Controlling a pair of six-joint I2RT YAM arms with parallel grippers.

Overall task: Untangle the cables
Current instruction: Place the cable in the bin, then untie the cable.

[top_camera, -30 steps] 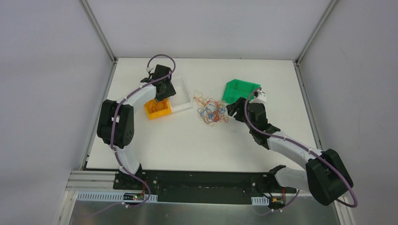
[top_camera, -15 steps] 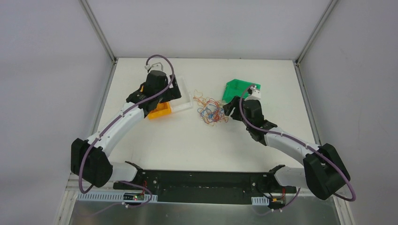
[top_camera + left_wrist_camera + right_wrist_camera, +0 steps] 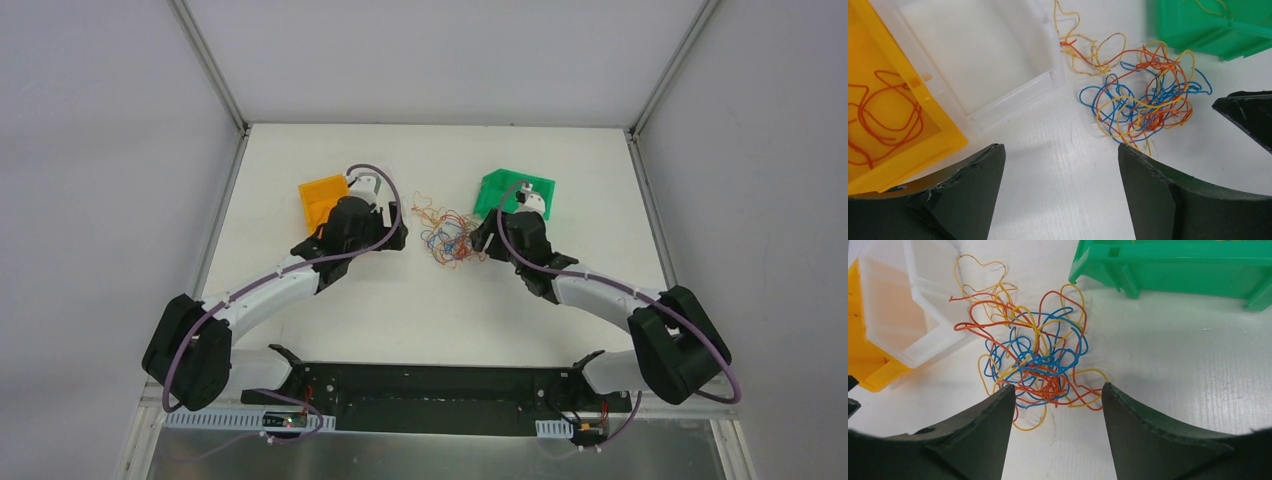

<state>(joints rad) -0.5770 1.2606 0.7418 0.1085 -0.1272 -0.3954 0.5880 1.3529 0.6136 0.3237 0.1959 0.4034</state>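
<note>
**Hazard review, left to right**

1. The yellow-orange plastic bin holds loose orange strands and touches the translucent white plastic tray. Both look light. A low sweep of the left arm could push either one across the white bench and spill the strands.

2. The left end effector hangs well above the bench, just left of the tangle. Its fingers are spread wide with nothing between them. Closing on the body of the tangle would likely gather several colours at once and tighten the knots.

3. The tangled clump of thin orange, yellow and blue cables lies on the bench between the two end effectors, with the tray on one side and the green bin on the other. A yellow-orange loop trails towards the tray corner. Pulled that way, it could catch the rim and drag the tray.

4. The right end effector holds nothing. Its fingers stand apart, with the nearest loops lying between the tips. Such fine wire may slip from the pads. Opposed pulls by both arms could cinch the tangle, and the two end effectors are near enough to collide.

5. The green plastic bin sits just beyond the clump. A forward reach could shove it.
</note>
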